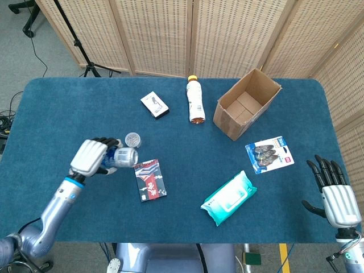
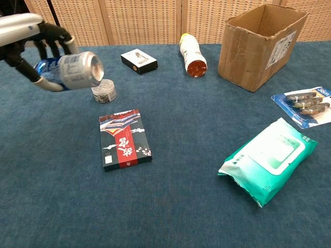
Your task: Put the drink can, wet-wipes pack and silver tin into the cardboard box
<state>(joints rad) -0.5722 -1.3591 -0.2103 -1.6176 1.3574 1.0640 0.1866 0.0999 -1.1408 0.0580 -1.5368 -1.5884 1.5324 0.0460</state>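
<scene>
My left hand grips the blue and silver drink can, lifted off the table and lying sideways. Just behind it sits the small silver tin. The teal wet-wipes pack lies at the front right. The open cardboard box stands at the back right. My right hand hangs open off the table's right front corner, holding nothing.
A red and black packet lies right of the can. A white bottle lies on its side left of the box. A small white and black box and a blister pack are also on the blue table.
</scene>
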